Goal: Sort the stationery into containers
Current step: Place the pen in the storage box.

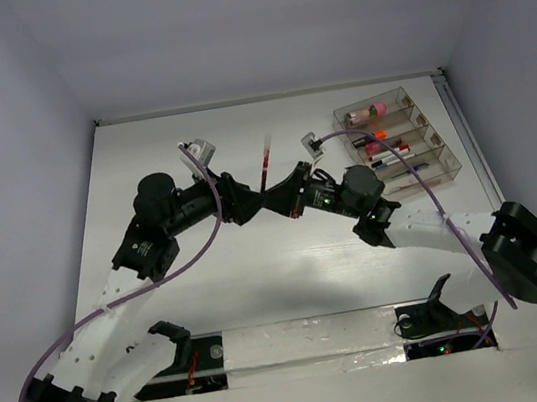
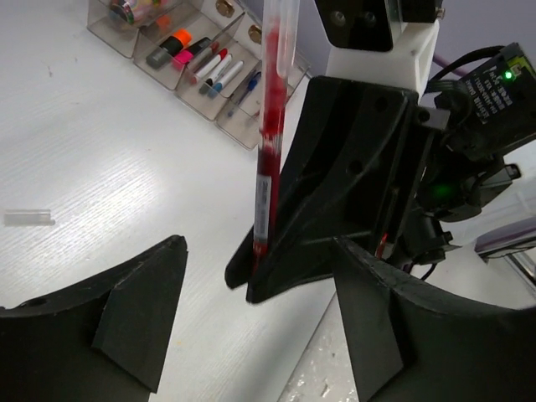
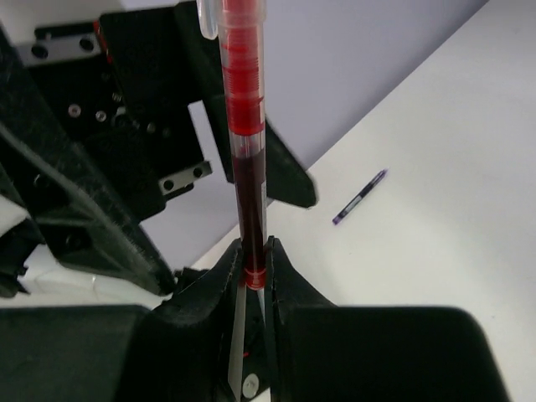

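Pinching red pen (image 3: 244, 151) low on the barrel with right gripper (image 3: 254, 268), jaws pressed together on it, most of the length standing up past the fingertips. Opposite, left gripper (image 2: 260, 289) spread wide, fingers (image 2: 138, 293) either side of the same pen, not touching it.

Handling guess: light, stiff, slick clear plastic barrel. Little weight, but a long lever above the pinch, so likely to pivot or slide if swung fast. Better hold nearer mid-barrel, across the round section. Low grip workable with slow moves. Not fragile, moderate squeeze enough.

Target organiser (image 1: 367, 99) well off behind the right gripper, on its wrist side. Compartments look long enough for laying the pen flat lengthwise. One more dark pen (image 3: 358, 198) lying loose on the table beyond the right fingertips, well apart.
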You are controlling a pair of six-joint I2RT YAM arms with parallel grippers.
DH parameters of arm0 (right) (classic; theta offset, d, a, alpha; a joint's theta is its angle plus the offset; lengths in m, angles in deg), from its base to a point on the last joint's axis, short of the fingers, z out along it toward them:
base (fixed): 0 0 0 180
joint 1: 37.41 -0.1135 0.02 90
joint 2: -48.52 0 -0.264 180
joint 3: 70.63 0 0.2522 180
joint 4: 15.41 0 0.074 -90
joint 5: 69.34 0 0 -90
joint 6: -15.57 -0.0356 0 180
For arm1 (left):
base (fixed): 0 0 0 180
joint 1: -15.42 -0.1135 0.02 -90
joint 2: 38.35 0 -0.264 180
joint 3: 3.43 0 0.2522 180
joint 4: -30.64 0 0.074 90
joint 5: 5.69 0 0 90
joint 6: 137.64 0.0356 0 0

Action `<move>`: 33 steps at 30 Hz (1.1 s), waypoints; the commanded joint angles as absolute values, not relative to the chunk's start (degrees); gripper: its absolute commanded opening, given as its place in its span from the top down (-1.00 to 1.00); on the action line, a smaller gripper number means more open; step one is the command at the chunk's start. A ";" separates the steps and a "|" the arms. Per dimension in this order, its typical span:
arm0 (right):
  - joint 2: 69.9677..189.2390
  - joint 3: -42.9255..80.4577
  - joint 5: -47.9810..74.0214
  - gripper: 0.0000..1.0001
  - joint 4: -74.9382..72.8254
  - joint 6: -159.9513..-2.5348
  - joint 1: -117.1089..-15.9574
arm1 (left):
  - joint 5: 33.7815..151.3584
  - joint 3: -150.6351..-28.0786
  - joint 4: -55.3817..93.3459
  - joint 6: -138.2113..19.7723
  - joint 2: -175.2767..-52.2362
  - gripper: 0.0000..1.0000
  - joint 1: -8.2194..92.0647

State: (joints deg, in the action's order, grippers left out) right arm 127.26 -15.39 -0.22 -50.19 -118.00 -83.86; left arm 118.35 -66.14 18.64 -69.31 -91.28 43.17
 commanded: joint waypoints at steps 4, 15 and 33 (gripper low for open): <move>119.82 -18.10 15.63 1.00 -47.56 -117.94 -83.72 | 117.71 -65.35 17.32 -66.98 -86.87 -0.58 43.37; 106.81 -23.29 39.91 1.00 -21.89 -123.81 -74.42 | 110.52 -61.22 12.14 -62.59 -78.00 -0.98 43.37; 102.57 -28.48 30.53 1.00 -6.31 -132.08 -44.28 | 104.70 -56.83 10.55 -61.70 -68.50 -0.98 44.51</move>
